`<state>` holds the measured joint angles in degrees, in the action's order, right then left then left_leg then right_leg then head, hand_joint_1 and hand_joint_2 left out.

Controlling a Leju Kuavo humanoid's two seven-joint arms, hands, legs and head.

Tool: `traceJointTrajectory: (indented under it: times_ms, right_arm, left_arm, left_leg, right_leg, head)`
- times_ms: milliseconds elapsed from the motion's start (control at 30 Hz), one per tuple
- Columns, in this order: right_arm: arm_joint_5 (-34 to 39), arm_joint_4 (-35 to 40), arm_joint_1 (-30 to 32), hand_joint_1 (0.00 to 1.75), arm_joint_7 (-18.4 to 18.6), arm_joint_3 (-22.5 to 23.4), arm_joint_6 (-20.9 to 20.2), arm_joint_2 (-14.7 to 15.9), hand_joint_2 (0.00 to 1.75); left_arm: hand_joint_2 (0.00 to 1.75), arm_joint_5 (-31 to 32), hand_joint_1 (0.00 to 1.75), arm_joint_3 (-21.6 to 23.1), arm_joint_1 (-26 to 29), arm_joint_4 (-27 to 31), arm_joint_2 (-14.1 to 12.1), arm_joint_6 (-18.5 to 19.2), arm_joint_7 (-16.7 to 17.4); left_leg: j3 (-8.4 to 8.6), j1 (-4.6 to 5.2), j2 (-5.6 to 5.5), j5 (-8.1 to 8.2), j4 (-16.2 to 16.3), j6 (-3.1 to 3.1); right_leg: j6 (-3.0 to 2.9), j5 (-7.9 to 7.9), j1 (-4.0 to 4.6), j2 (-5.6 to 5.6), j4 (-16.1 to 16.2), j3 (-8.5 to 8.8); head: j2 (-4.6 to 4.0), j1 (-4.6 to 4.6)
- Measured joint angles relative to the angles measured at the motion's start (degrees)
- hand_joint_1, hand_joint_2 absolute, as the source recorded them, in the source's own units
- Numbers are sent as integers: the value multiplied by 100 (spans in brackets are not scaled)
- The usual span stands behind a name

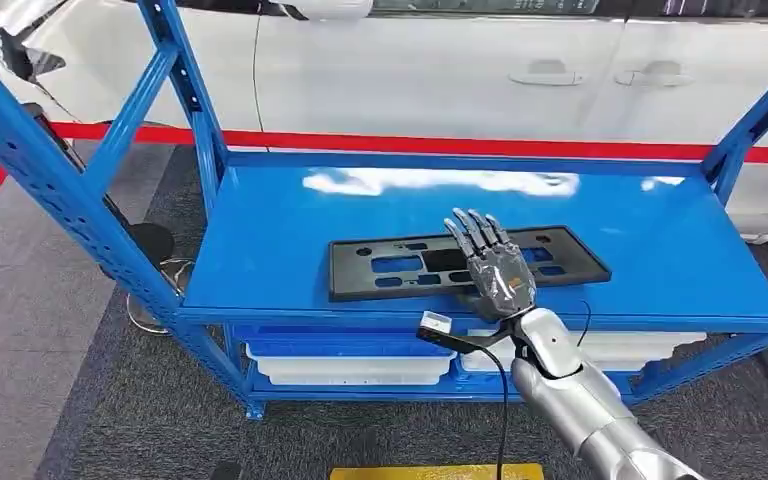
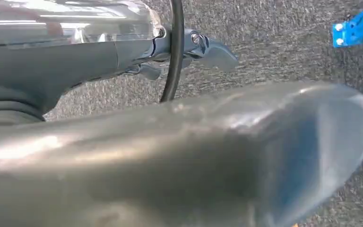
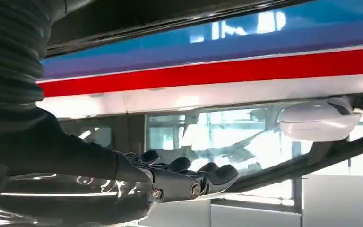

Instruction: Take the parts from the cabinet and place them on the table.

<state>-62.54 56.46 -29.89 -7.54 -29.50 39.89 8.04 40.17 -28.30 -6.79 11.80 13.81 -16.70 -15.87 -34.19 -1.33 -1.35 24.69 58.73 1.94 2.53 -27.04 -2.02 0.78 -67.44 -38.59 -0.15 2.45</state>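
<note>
One black flat part (image 1: 465, 262) lies on the blue worktop (image 1: 260, 235), near its front edge, its long axis running left to right along that edge. The right robot hand (image 1: 490, 262) moves over the part, fingers straight, slightly apart, holding nothing. Two white bins (image 1: 350, 368) sit on the shelf below. A white car (image 1: 460, 70) stands behind.

Beyond my shelf a white car (image 1: 480, 70) fills the top of the frame, a red barrier belt (image 1: 440, 145) running in front of it, two white bins (image 1: 350, 365) low at centre and a yellow strip (image 1: 435, 472) at the bottom edge.
</note>
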Motion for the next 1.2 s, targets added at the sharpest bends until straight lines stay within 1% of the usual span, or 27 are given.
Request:
traceJointTrajectory:
  times_ms: [33,67,100,200,233,267,300,367,400,433,467,533,567,600,667,733,767,867,900,933,967,1000,1033,1067,1100,1167,1200]
  right_arm:
    - [-65,-24,-31,0,17,76,0,-15,175]
    - [-140,-70,-78,0,46,155,0,-42,175]
    - [-175,-107,-132,0,57,190,2,-63,175]
    - [-312,-265,-167,0,118,299,2,-87,175]
    - [-332,-302,-170,0,131,321,4,-87,175]
    - [-343,-341,-199,0,153,328,7,-87,175]
    - [-360,-398,-236,0,173,330,7,-87,175]
    - [-408,-537,-249,0,227,336,4,-68,175]
    - [-422,-582,-248,0,238,336,4,-68,175]
    - [-428,-641,-248,0,267,336,4,-68,175]
    - [-432,-686,-252,0,275,336,4,-68,175]
    - [-472,-791,-281,0,325,336,7,-68,175]
    - [-500,-843,-301,0,365,336,4,-68,175]
    - [-537,-903,-331,0,393,336,7,-68,175]
    - [-566,-984,-362,0,422,336,4,-68,175]
    - [-603,-1054,-372,0,463,336,4,-72,175]
    - [-618,-1086,-378,0,474,336,7,-114,175]
    - [-673,-1261,-411,0,577,338,-11,-256,175]
    - [-688,-1333,-390,0,581,338,-26,-311,175]
    - [-699,-1397,-375,0,583,336,-42,-361,175]
    - [-703,-1421,-390,0,586,336,-50,-402,175]
    - [-706,-1432,-418,49,588,338,-66,-428,175]
    - [-706,-1458,-436,131,590,338,-70,-463,175]
    - [-706,-1480,-448,131,594,338,-92,-485,175]
    - [-706,-1512,-463,129,597,338,-124,-509,175]
    - [-708,-1567,-475,150,627,338,-192,-551,175]
    - [-719,-1598,-479,148,649,336,-230,-551,175]
  left_arm:
    - [0,9,0,0,-5,0,0,4,-2]
    - [0,22,0,0,-5,0,0,7,-2]
    - [0,28,0,2,-19,0,2,4,-2]
    - [0,57,0,2,-18,0,2,2,11]
    - [0,59,0,2,-18,0,0,2,22]
    - [0,66,0,2,-20,0,0,2,26]
    - [0,70,0,2,-28,0,0,4,31]
    - [0,81,0,2,-30,0,0,7,46]
    - [0,83,0,2,-21,0,0,9,55]
    - [0,85,0,2,-13,0,0,13,61]
    - [0,94,0,2,-12,0,0,13,63]
    - [0,125,0,2,-26,0,-2,17,63]
    - [0,136,0,2,-29,0,-11,24,63]
    - [0,144,0,4,-47,0,-9,31,61]
    - [0,149,0,7,-41,0,-9,33,61]
    - [0,153,0,9,-40,0,11,37,63]
    - [0,157,0,11,-51,0,11,41,61]
    - [0,179,0,22,-67,0,11,72,63]
    - [0,177,0,22,-60,0,11,90,70]
    - [0,177,0,22,-51,0,9,96,74]
    - [0,177,0,22,-47,0,9,101,74]
    - [0,177,0,22,-48,0,9,103,74]
    - [0,179,0,24,-55,0,11,109,74]
    - [0,179,0,28,-58,0,15,109,74]
    - [0,179,0,33,-62,0,15,109,74]
    - [0,181,0,35,-56,0,13,109,77]
    - [0,181,0,35,-56,0,13,109,76]
  left_leg:
    - [25,-14,0,19,0,-32]
    - [12,0,4,31,-4,-81]
    - [2,12,11,37,15,-121]
    - [19,9,41,33,-38,-234]
    - [7,-1,34,81,9,-280]
    - [-44,0,42,195,166,-281]
    - [-201,9,48,404,503,-270]
    - [-679,22,50,844,1468,-257]
    - [-851,28,50,914,1788,-252]
    - [-886,30,50,844,1820,-236]
    - [-788,36,49,642,1584,-217]
    - [-317,58,38,104,588,-148]
    - [-165,73,-3,26,227,-99]
    - [-133,83,-3,66,175,-102]
    - [-145,102,0,57,173,-72]
    - [-103,64,16,4,96,7]
    - [-91,56,13,-12,68,27]
    - [-95,51,24,-20,61,49]
    - [-96,51,25,-17,63,47]
    - [-92,51,24,-14,64,45]
    - [-82,51,25,-8,65,37]
    - [-61,51,29,1,65,25]
    - [-35,48,32,12,64,9]
    - [-24,47,31,21,59,-7]
    - [-41,74,33,28,56,-41]
    - [-47,68,42,16,42,-112]
    - [-30,58,52,7,16,-146]
  right_leg:
    - [7,277,-11,38,555,263]
    - [7,287,6,118,865,421]
    - [-40,250,77,117,971,438]
    - [-142,212,95,83,957,411]
    - [-209,245,48,77,1024,449]
    - [-244,242,68,103,1032,466]
    - [-296,229,84,102,1031,466]
    - [-343,210,139,103,1024,472]
    - [-354,203,168,100,1013,471]
    - [-366,194,186,94,1001,476]
    - [-376,180,197,81,987,484]
    - [-361,136,213,55,937,509]
    - [-344,111,202,56,904,500]
    - [-301,81,244,17,848,472]
    - [-261,89,229,24,856,468]
    - [-202,76,223,21,862,464]
    - [-169,-3,194,12,775,448]
    - [-74,-574,123,-13,-368,-90]
    - [-52,-665,106,-12,-717,-274]
    - [-38,-602,82,-12,-801,-340]
    - [-35,-435,66,-11,-631,-277]
    - [-43,-171,64,-10,-223,-86]
    - [-63,106,65,-3,316,179]
    - [-97,254,76,46,788,396]
    - [-130,145,134,66,908,466]
    - [-169,162,150,37,923,440]
    - [-200,159,164,25,925,442]
  head:
    - [0,0]
    - [0,-2]
    - [0,0]
    - [0,2]
    - [0,4]
    - [0,0]
    - [0,4]
    - [0,0]
    - [0,2]
    - [0,0]
    - [0,2]
    - [0,0]
    - [0,2]
    - [0,2]
    - [0,0]
    - [0,2]
    - [0,-2]
    - [0,0]
    - [0,0]
    - [0,0]
    - [0,0]
    - [0,0]
    - [0,0]
    - [0,0]
    - [0,0]
    - [0,0]
    - [0,2]
